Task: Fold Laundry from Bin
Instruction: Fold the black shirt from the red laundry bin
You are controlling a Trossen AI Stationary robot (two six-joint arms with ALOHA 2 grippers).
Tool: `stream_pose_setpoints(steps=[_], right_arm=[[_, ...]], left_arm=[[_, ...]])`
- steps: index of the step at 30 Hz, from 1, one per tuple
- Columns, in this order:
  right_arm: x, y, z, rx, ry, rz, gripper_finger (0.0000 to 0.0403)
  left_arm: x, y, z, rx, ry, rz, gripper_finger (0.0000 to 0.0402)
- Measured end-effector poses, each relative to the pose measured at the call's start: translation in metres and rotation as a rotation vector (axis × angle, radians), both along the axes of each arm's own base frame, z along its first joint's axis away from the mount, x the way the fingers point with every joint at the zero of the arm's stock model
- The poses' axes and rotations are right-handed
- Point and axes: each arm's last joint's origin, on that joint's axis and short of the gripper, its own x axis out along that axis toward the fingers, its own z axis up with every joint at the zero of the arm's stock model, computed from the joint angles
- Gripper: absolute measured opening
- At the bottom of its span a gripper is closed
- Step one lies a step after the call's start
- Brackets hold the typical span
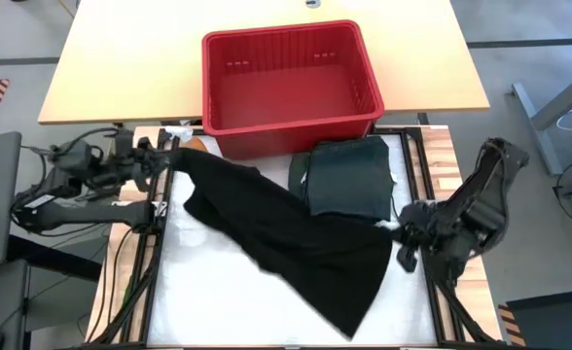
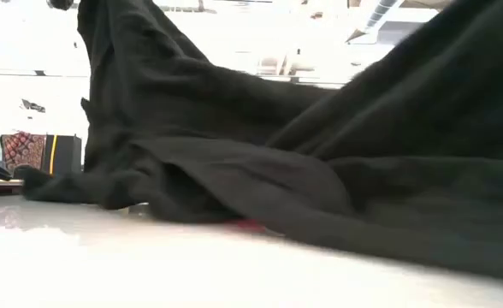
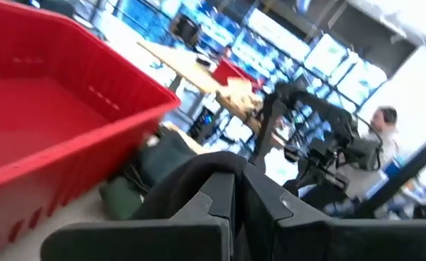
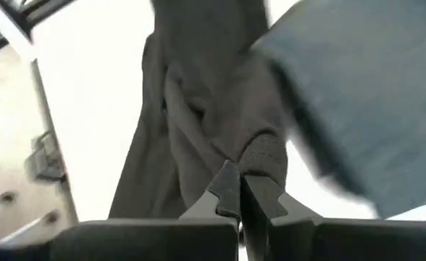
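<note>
Black garment [image 1: 296, 238] stretched between both grippers, over the white work surface [image 1: 208, 282]. Left gripper [image 1: 174, 156] clenched on one end of it; in left wrist view the cloth [image 3: 198, 177] bunches up right at the closed fingers [image 3: 220, 206], pinched between them. Right gripper [image 1: 395, 229] also clenched on the same garment; right wrist view shows fingertips [image 4: 231, 190] together with a fold of dark fabric [image 4: 198, 130] caught at their tips, rest of the cloth hanging away ahead of the fingers. Between the two grips the garment sags and drapes, one wide end spreading down past the right fingers toward the near table edge.

Folded dark green shirt [image 1: 349, 180] lies flat on the white surface, just beside the right fingers, partly touched or overlapped by the black garment's edge; shows as a blurred blue-grey slab [image 4: 343, 101] off to one side of the right fingertips. Same green cloth [image 3: 144, 177] sits just beyond the left fingers, low against the bin wall.

Red bin [image 1: 369, 83] beyond both grippers, closest to the left fingers, long wall right alongside them [image 3: 90, 130]. Inside looks bare from above.

Low view: black cloth [image 2: 320, 171] fills most of the frame, rising up at one end, bottom edge hanging just above the white surface.

Person [image 3: 383, 134] in the room far beyond the left fingers, past the other arm [image 3: 322, 138].
</note>
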Motion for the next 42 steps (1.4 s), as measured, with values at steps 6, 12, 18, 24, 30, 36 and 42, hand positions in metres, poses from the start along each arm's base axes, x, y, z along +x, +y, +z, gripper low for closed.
stream_pose_setpoints(steps=[6, 12, 18, 24, 30, 36, 42], right_arm=[[-0.016, -0.040, 0.024, -0.123, -0.060, -0.088, 0.0019], [-0.031, -0.083, 0.079, -0.236, -0.266, -0.218, 0.0019], [-0.020, -0.043, 0.088, -0.052, -0.223, 0.260, 0.0016], [-0.024, -0.001, -0.033, 0.017, 0.519, 0.100, 0.0016], [-0.040, -0.013, -0.079, 0.236, 0.658, -0.150, 0.0018], [-0.045, -0.038, -0.076, 0.325, 0.567, -0.313, 0.0019], [-0.039, -0.065, -0.054, 0.361, 0.298, -0.284, 0.0019]], left_arm=[[-0.009, 0.003, 0.003, -0.062, -0.076, 0.157, 0.0000], [-0.015, 0.004, 0.041, 0.076, -0.414, 0.247, 0.0000], [-0.013, -0.023, 0.048, 0.384, -0.527, -0.671, 0.0000], [0.050, -0.020, -0.081, -0.159, 0.240, -0.557, 0.0000], [0.057, -0.019, -0.150, -0.363, 0.465, -0.467, 0.0000], [0.054, -0.015, -0.164, -0.382, 0.545, -0.378, 0.0000], [0.063, -0.003, -0.137, -0.290, 0.268, -0.298, 0.0000]])
